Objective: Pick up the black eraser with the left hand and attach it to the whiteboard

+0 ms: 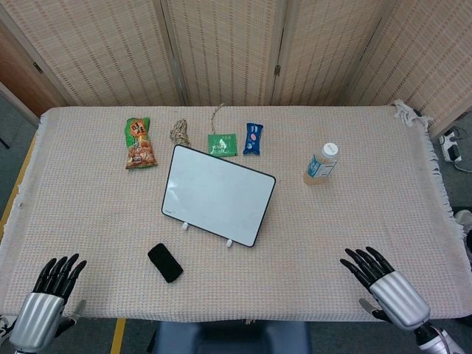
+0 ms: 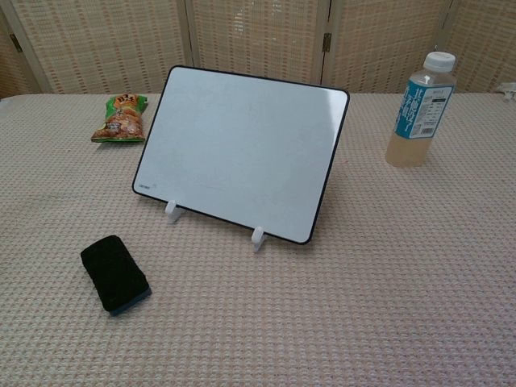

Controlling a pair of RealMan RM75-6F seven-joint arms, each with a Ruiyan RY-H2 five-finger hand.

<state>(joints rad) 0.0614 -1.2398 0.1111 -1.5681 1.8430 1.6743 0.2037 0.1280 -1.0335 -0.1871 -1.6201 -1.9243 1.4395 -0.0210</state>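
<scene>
The black eraser [image 1: 165, 262] [image 2: 115, 273] lies flat on the tablecloth, just in front of the whiteboard's left end. The whiteboard [image 1: 218, 194] [image 2: 241, 151] stands tilted back on two small white feet at the table's middle. My left hand [image 1: 46, 302] hovers at the near left table edge, fingers spread and empty, well left of the eraser. At the near right edge my right hand [image 1: 385, 284] is likewise spread and holds nothing. Neither hand shows in the chest view.
A snack bag [image 1: 139, 144] [image 2: 121, 118], a coil of twine [image 1: 179, 131], a green packet [image 1: 222, 144] and a blue packet [image 1: 253, 139] lie behind the board. A drink bottle [image 1: 321, 164] [image 2: 419, 110] stands to the right.
</scene>
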